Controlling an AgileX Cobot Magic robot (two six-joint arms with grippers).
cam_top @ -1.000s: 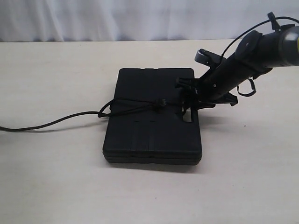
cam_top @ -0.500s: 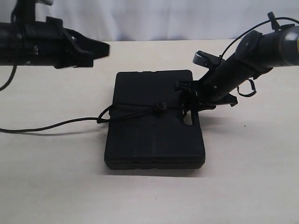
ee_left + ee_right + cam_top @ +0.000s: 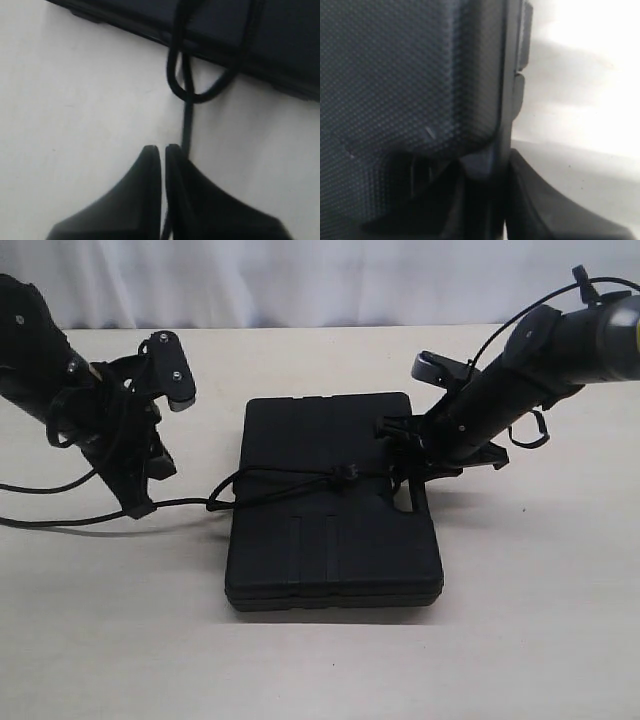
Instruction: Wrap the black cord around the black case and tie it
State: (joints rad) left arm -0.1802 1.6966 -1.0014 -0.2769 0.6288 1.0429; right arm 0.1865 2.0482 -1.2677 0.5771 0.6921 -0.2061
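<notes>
case (image 3: 335, 540) flat mid-table (image 3: 520, 620); rigid, probably heavy enough to stay put; right gripper (image 3: 410, 475) clamped on its handle-side edge; cord (image 3: 187, 120) limp, braided, should grip well; crosses lid, tail trails left; left gripper (image 3: 160, 147) fingers pressed together alongside tail, can't tell if pinching; take tail near case.

Left claw (image 3: 137, 508) now down beside cord (image 3: 185, 503)
</notes>
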